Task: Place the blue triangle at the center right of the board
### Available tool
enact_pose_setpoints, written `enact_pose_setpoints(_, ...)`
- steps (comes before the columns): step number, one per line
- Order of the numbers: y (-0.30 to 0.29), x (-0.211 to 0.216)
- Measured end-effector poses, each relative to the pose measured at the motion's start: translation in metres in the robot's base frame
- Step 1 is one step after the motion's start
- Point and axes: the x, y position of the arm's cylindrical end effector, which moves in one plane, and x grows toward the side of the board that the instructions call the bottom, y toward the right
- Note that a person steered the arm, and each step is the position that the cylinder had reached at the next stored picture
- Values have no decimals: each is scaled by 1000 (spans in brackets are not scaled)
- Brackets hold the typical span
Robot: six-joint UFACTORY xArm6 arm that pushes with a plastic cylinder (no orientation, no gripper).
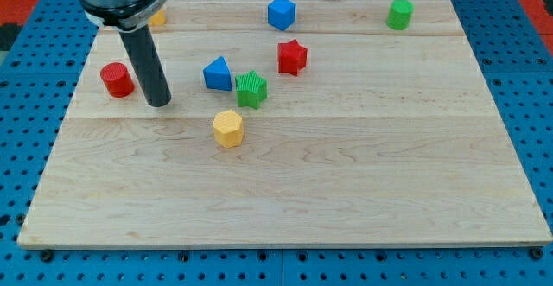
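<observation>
The blue triangle (218, 73) sits on the wooden board (346, 182), left of the middle and toward the view's top. My tip (159, 103) rests on the board to the left of the blue triangle, with a gap between them. A red cylinder (116, 79) stands just left of my tip. A green star (251, 89) lies right beside the blue triangle on its right, touching or nearly so.
A red star (292, 57) lies up and right of the green star. A yellow hexagon (229, 128) lies below the blue triangle. A blue cube (281, 13) and a green cylinder (400, 14) stand near the top edge. A yellow block (158, 17) is partly hidden behind the arm.
</observation>
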Motion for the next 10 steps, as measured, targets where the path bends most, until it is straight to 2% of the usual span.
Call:
enact_pose_setpoints(1, 22, 0)
enact_pose_setpoints(2, 87, 0)
enact_pose_setpoints(3, 145, -21)
enact_pose_setpoints(4, 156, -29)
enact_pose_setpoints(6, 144, -33)
enact_pose_setpoints(7, 113, -72)
enact_pose_setpoints(9, 14, -76)
enact_pose_setpoints(10, 43, -62)
